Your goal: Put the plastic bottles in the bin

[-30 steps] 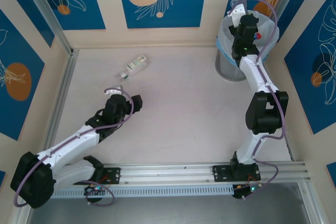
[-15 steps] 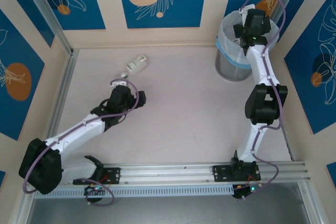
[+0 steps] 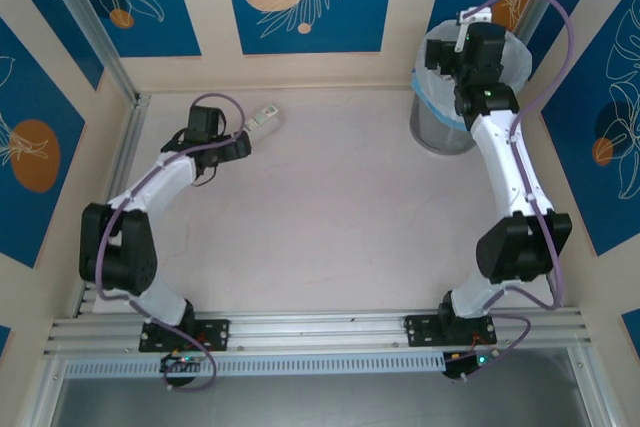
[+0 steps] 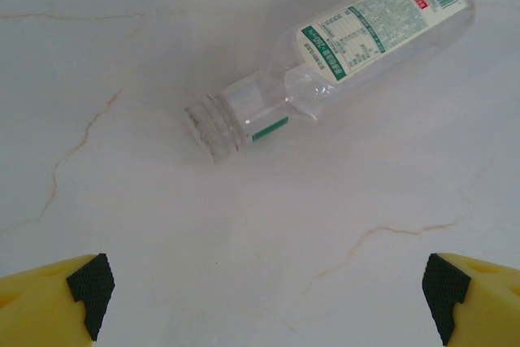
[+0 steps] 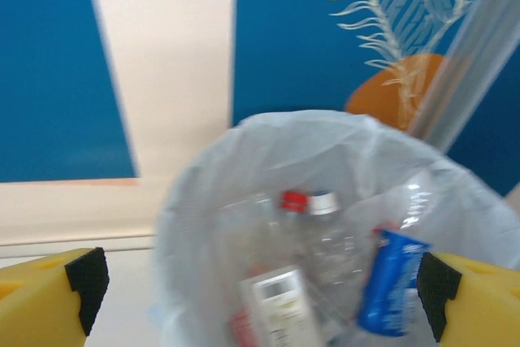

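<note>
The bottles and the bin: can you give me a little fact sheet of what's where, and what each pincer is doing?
Bottle on table: one, clear, green-white label, lying on its side
Bin: grey, round, lined with a pale bag, far right corner
Bottles in bin: several; red and white caps and a blue label show
Left pincer: open, pointed at the table bottle, not touching it
Right pincer: open, empty, above the bin
Left to do: the one bottle on the table
</note>
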You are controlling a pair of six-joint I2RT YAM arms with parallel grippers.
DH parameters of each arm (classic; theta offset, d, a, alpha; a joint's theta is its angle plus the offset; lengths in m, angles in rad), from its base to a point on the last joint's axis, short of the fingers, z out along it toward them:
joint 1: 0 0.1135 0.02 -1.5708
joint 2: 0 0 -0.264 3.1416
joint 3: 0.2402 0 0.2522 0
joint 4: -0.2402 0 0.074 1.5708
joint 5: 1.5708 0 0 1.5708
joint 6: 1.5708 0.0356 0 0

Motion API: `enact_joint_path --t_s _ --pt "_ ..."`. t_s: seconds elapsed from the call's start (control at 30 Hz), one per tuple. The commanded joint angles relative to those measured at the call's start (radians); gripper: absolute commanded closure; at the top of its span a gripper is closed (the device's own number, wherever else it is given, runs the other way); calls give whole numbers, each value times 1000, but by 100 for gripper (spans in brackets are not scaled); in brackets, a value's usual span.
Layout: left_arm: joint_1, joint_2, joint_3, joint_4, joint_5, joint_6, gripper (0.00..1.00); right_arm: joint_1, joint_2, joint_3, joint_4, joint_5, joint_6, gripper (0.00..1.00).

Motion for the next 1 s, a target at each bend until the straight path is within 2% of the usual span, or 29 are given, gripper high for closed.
enact_joint_path --t_s 0.0,0.07,0.13,0.27,0.37,0.57,0.77,0.97 --pt "47 88 107 -96 93 175 1 45 -129 -122 78 -157 179 1" --pt "81 154 185 -164 169 239 1 80 -218 -234 135 -258 275 0" --pt "98 218 247 -221 206 314 1 123 -295 -337 220 -301 331 0" --pt "121 317 313 -260 203 453 1 179 -396 -465 317 -248 433 0" --pt "134 370 357 -274 243 538 1 182 -427 -493 300 -264 477 1" --pt "137 507 510 -374 241 681 1 185 -462 -497 223 -290 491 0" --pt "138 603 627 -411 255 755 3 185 -493 -531 216 -286 511 0" --pt "138 641 680 -434 304 774 18 184 -507 -532 208 -269 511 0"
